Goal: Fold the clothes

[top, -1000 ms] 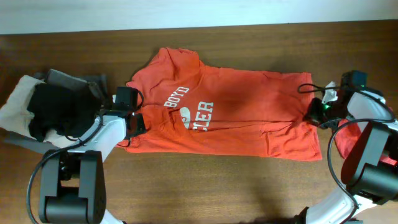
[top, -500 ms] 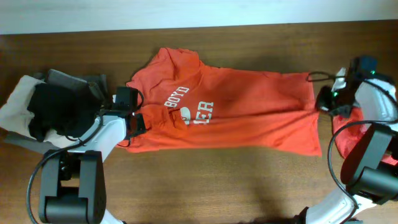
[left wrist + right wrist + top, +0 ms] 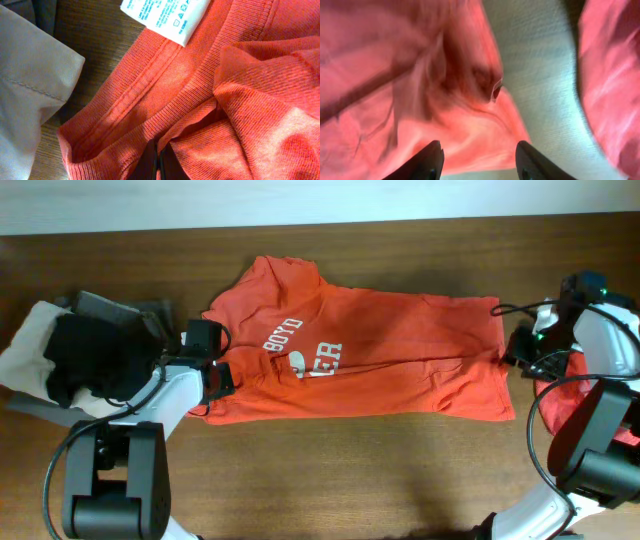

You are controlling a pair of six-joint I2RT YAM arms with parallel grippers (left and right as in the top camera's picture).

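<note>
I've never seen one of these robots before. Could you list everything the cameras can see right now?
T-shirt: one, orange-red with white lettering, spread across the middle of the table.
red garment: one, red, at the right edge under the right arm.
beige cloth: one, beige, far left.
black cloth: one, black, on the beige one.
grey cloth: one, grey, behind the black one.
care label: one, white, at the T-shirt collar.
table: one, brown wood.
left gripper: one, black, shut on the T-shirt's collar end.
right gripper: one, black, open over the T-shirt's right end.
</note>
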